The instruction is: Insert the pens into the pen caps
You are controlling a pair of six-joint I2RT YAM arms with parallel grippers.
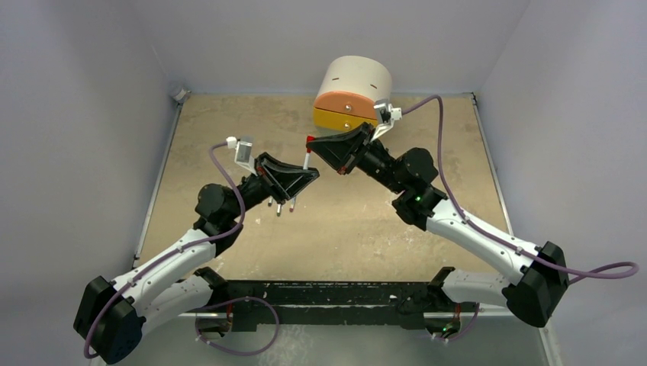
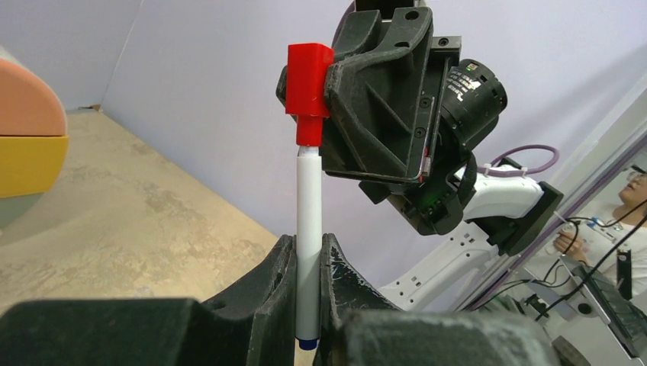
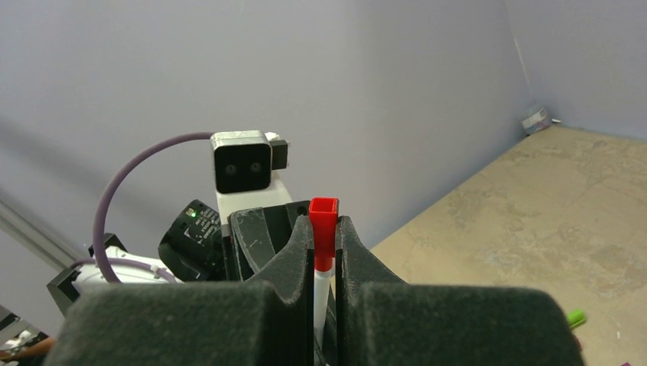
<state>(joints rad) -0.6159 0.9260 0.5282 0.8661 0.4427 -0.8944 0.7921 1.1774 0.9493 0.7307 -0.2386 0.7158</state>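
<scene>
**Pen and red cap meet in mid-air between the two arms**

The left gripper is pinched on the lower part of a pen with a white barrel. Its two black fingers press against the barrel from either side. The pen stands upright in the left wrist view, and a small blue end shows just below the fingers. The upper length of the barrel rises free above the fingertips.

The right gripper is clamped on the red cap, one finger pressed to each flat side. The square top of the cap sticks out a little past the fingertips. The cap's narrower neck points down toward the pen.

The top of the white barrel touches the neck of the cap, and the two are in line. The pictures do not show how far the pen has gone inside.

From above, the two grippers face each other tip to tip over the middle of the table, well above its brown surface. The pen and cap show as a short pale line with a red end between them. A rounded chest of drawers with a beige body and an orange and yellow front stands at the far edge, close behind the right gripper.

A green cap lies on the table, well apart from the held pair. The ends of three other pens show on the table just beside the left gripper, too small to make out further.
</scene>
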